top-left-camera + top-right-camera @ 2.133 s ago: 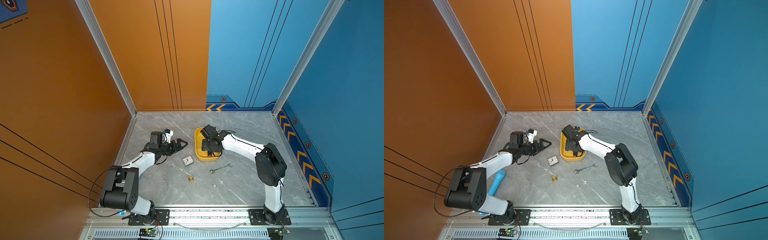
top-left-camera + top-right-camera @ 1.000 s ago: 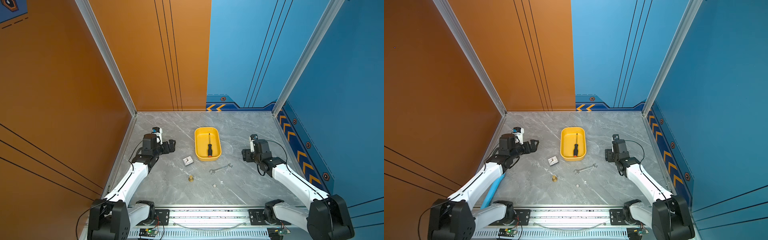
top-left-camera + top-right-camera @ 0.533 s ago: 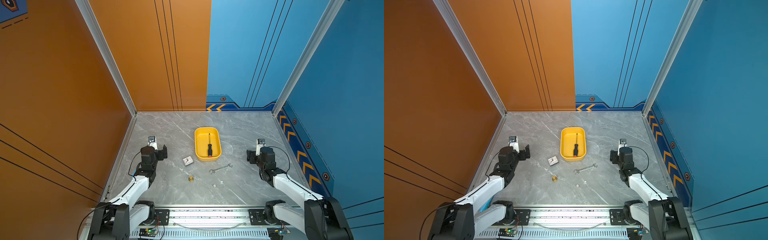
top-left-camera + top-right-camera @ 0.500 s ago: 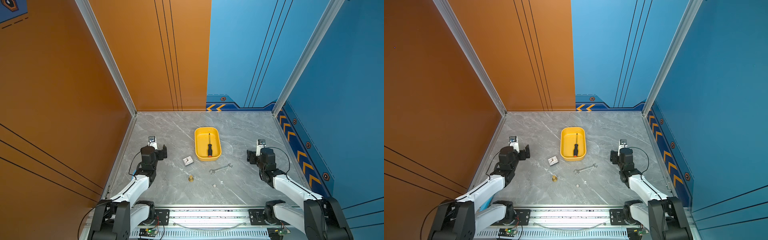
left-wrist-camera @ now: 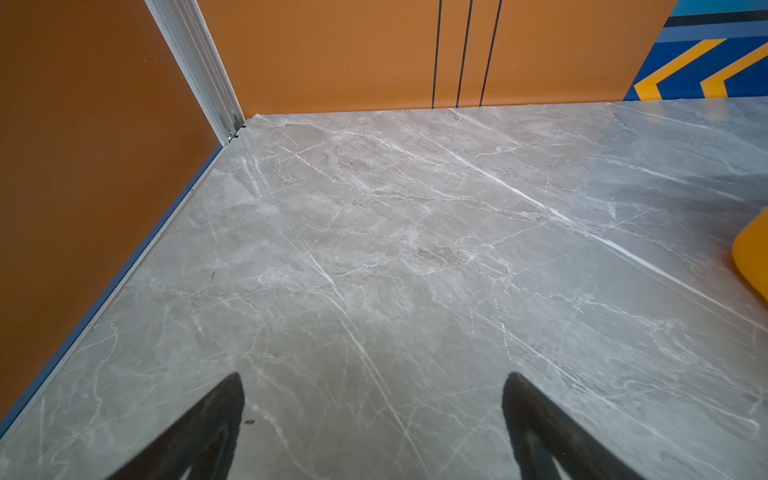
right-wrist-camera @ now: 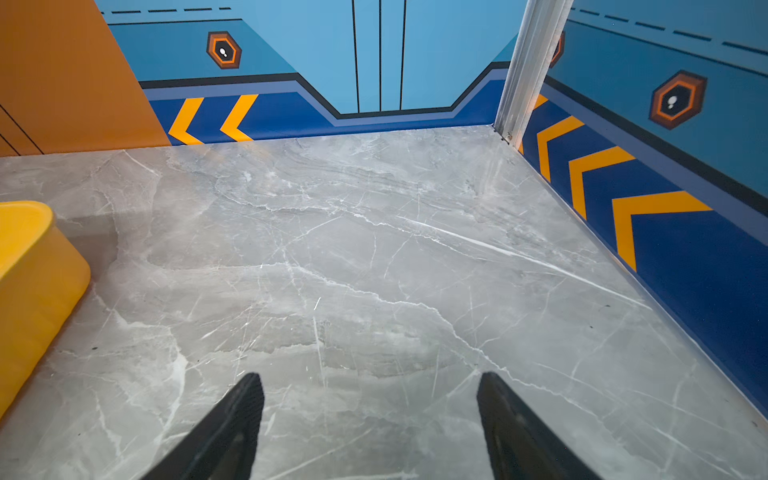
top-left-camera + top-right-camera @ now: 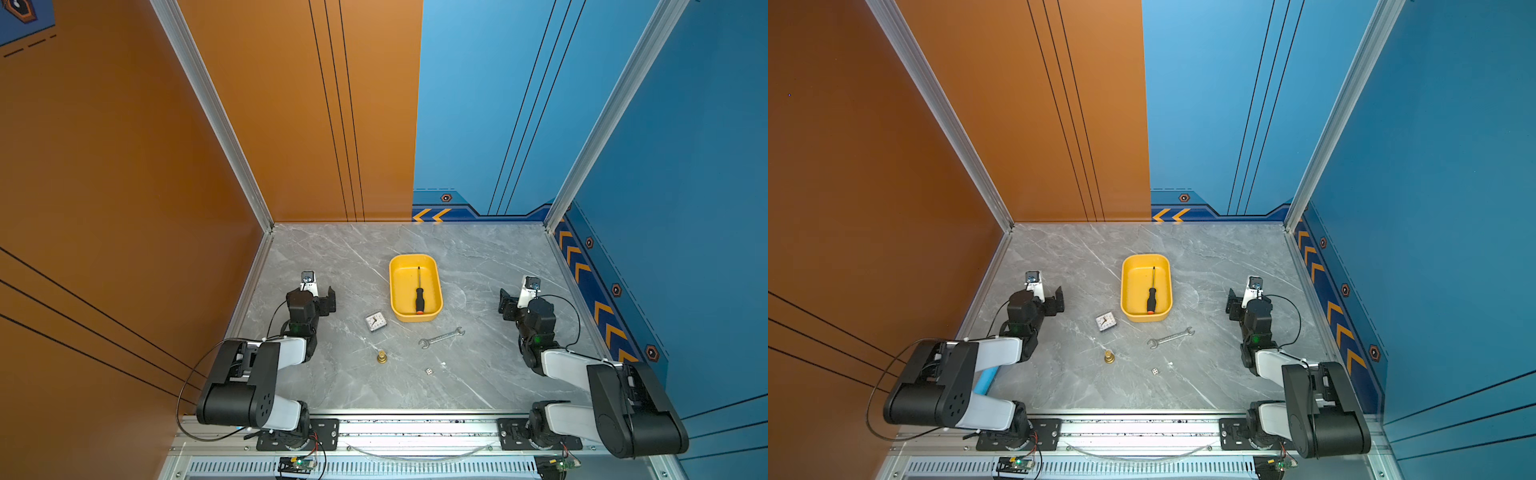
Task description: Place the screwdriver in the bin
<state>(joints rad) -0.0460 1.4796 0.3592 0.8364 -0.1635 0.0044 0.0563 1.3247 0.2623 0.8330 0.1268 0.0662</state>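
Starting at the left, the left gripper [image 5: 374, 415] has its dark tapered fingers spread apart over bare grey veined marble [image 7: 332, 386], holding nothing. Next come a small square clock [image 7: 375, 322] and a stepped brass knob [image 7: 381, 356]. Mid-table sits the bin [image 7: 395, 291], a shallow glossy yellow tray with rounded corners. The screwdriver [image 7: 419, 296] lies flat inside it (black handle and orange cap toward the robot, thin shaft pointing away). Near the bin's front lie a silver wrench [image 7: 441, 337] and a white die [image 7: 429, 371]. The right gripper [image 6: 370, 415] is likewise spread and empty.
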